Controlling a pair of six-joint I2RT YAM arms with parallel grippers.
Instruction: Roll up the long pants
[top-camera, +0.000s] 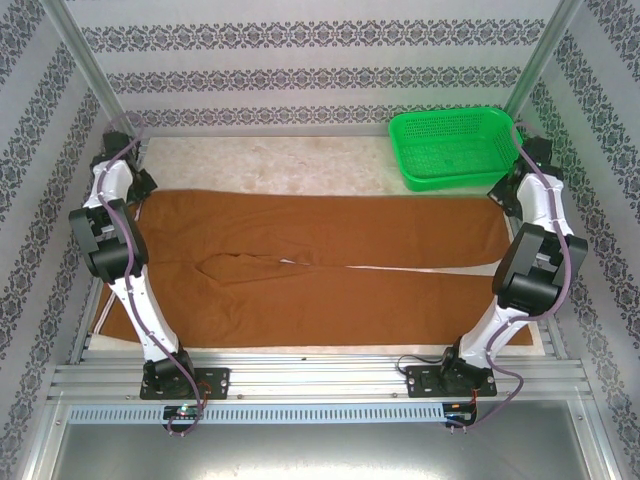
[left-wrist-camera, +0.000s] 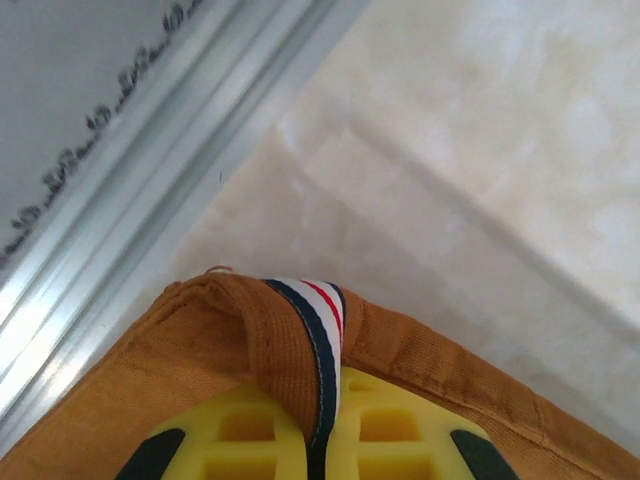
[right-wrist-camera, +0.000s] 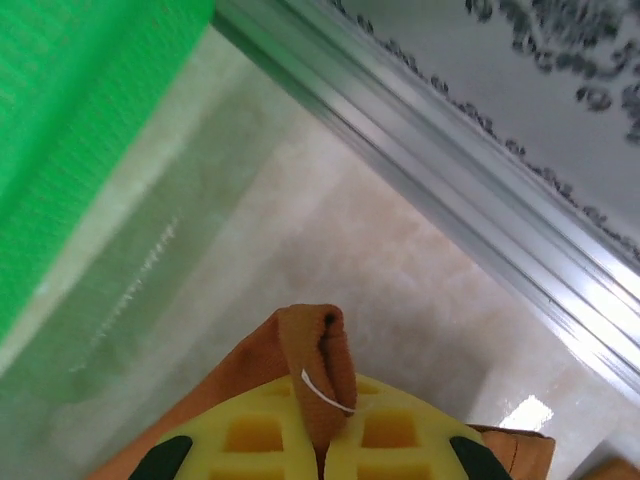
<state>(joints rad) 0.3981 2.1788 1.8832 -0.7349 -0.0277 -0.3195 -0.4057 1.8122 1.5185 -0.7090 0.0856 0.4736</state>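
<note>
Top external view: the rust-brown soft cloth long pants (top-camera: 320, 270) lie flat across the middle of the pale table (top-camera: 300, 165), with the waist at the left and the leg ends at the right. Left wrist view: the left gripper (left-wrist-camera: 320, 445) has its yellow fingers (left-wrist-camera: 240, 440) squeezed tight on the stripy waist edge. Right wrist view: the right gripper (right-wrist-camera: 322, 450) pinches a leg corner, near the green plastic basket (right-wrist-camera: 70, 120).
</note>
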